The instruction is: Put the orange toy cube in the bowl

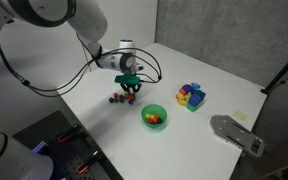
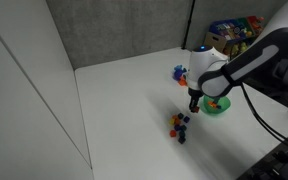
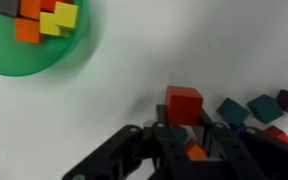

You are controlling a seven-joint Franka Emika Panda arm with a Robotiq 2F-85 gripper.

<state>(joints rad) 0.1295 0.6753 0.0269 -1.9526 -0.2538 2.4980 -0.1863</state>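
Observation:
My gripper [image 3: 187, 135] is shut on the tiny orange toy cube [image 3: 196, 153], which shows between the fingers in the wrist view. In both exterior views the gripper [image 1: 131, 90] [image 2: 193, 104] hangs a little above the table, between a small pile of loose blocks [image 1: 117, 98] [image 2: 178, 124] and the green bowl [image 1: 155, 124] [image 2: 224, 108]. The bowl's rim [image 3: 44, 68] is at the wrist view's top left, with orange and yellow blocks inside it. The cube [image 3: 183, 103] is held above the table at the fingertips.
Teal [image 3: 231, 110], dark blue [image 3: 264, 103] and red [image 3: 276, 135] pieces lie on the table below the gripper. A stack of colourful blocks [image 1: 191, 96] [image 2: 180, 73] stands past the bowl. A grey flat device [image 1: 234, 133] sits near the table edge.

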